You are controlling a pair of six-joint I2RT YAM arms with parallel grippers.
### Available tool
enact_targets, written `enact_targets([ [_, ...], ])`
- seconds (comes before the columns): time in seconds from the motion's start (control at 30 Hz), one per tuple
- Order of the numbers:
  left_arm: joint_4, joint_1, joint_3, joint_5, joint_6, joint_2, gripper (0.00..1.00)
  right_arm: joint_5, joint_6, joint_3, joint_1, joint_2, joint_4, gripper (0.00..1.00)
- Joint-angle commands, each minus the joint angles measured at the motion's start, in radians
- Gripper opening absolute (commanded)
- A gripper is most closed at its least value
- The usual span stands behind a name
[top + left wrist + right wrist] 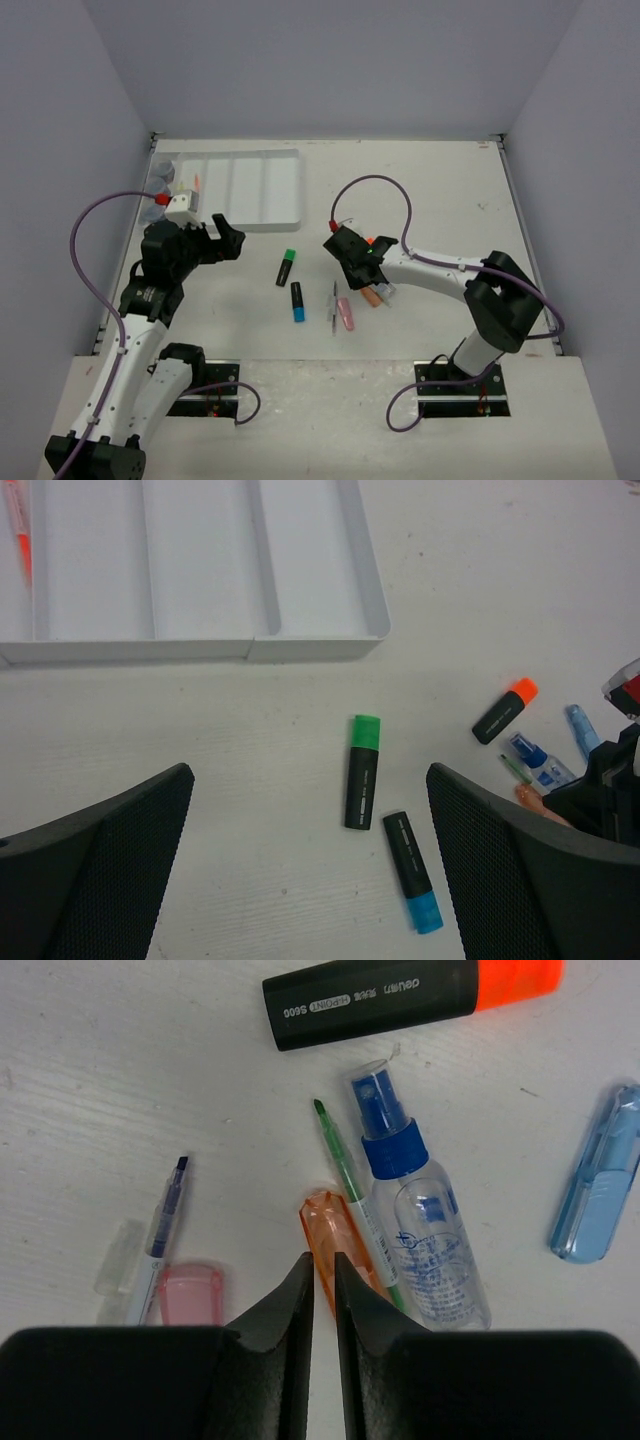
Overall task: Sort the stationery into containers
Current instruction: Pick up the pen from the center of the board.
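Observation:
The white four-compartment tray (285,190) lies at the far left, and an orange pen (20,535) lies in one compartment. My left gripper (225,238) hovers open and empty just in front of the tray (300,645). A green-capped highlighter (362,772) and a blue-capped one (412,872) lie between its fingers' line of sight. My right gripper (322,1260) is shut and empty, its tips at the near end of an orange eraser (335,1235). Around it lie a pink eraser (192,1293), a blue pen (160,1225), a green pen (345,1175), a glue bottle (420,1230), an orange-capped highlighter (400,995) and a blue eraser (600,1185).
Three grey-blue pots (160,190) stand at the tray's left side. Grey walls close in the table on three sides. My right arm (440,268) stretches in low from the right.

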Motion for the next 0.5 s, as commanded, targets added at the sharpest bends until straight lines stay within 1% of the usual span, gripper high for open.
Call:
enact_targets([
  [0.0, 0.024, -0.012, 0.021, 0.042, 0.031, -0.006, 1.00, 0.061, -0.067, 0.043, -0.023, -0.002, -0.010, 0.16],
  [0.47, 0.028, -0.021, 0.021, 0.068, 0.036, 0.009, 1.00, -0.018, -0.118, 0.041, -0.080, 0.038, -0.009, 0.15],
])
